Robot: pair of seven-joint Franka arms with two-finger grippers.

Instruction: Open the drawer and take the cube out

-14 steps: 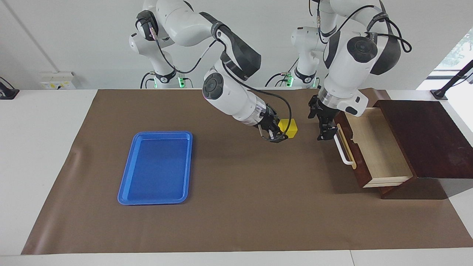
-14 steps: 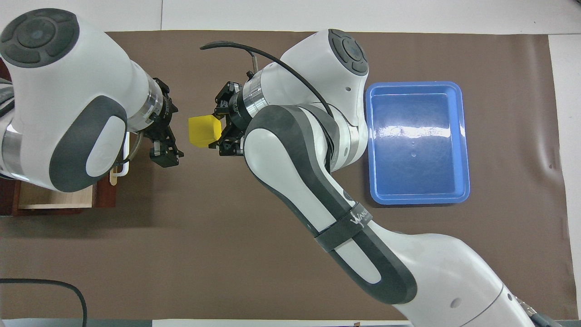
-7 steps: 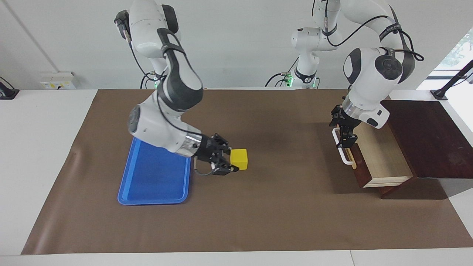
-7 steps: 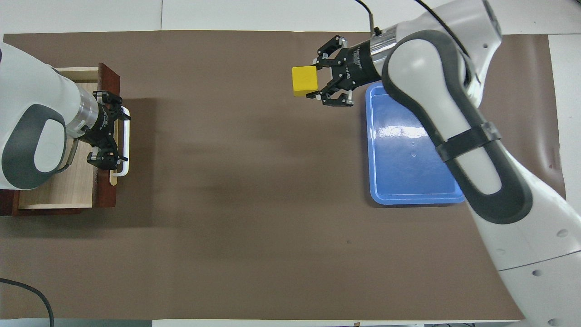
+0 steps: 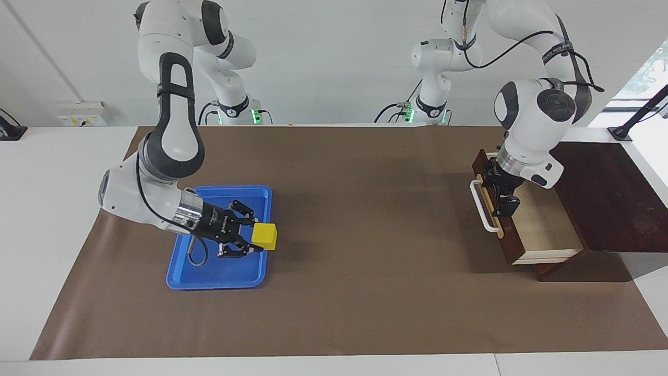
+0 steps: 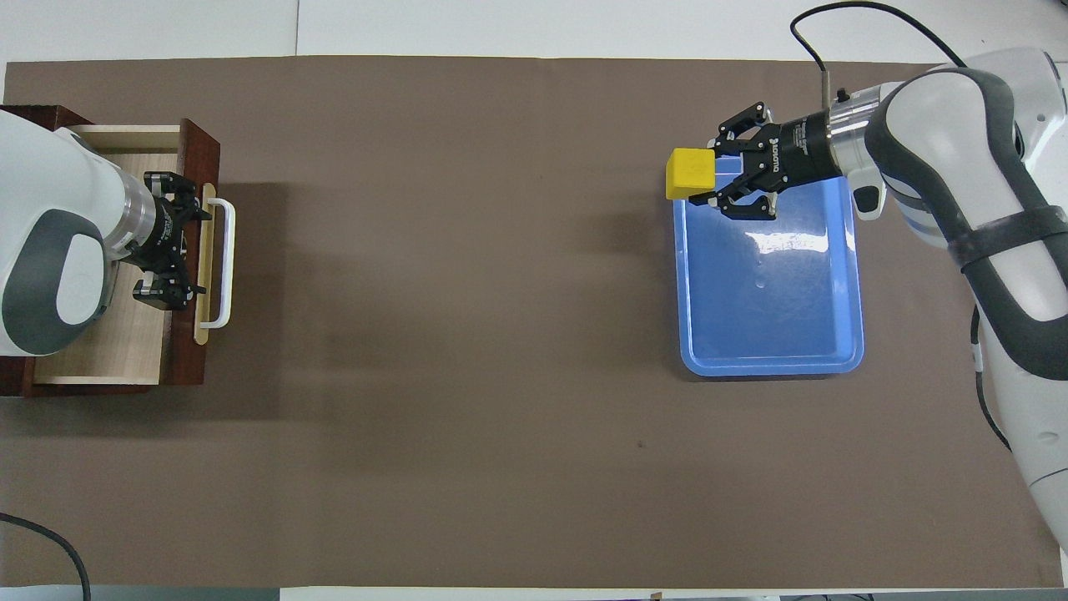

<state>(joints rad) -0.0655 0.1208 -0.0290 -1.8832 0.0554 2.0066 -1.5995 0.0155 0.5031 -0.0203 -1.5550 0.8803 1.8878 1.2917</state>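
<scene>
My right gripper is clamped on the yellow cube, which projects from my fingertips at 3 o'clock in the facing view and hangs over the edge of the blue tray that faces the drawer. My left gripper hangs with its jaws spread wide over the pulled-out drawer, right at the dark front panel, with the white handle at its 9 o'clock in the facing view. Tray and drawer box sit well apart at either end of a brown mat on a white table, with a pale wall at 12 o'clock.
</scene>
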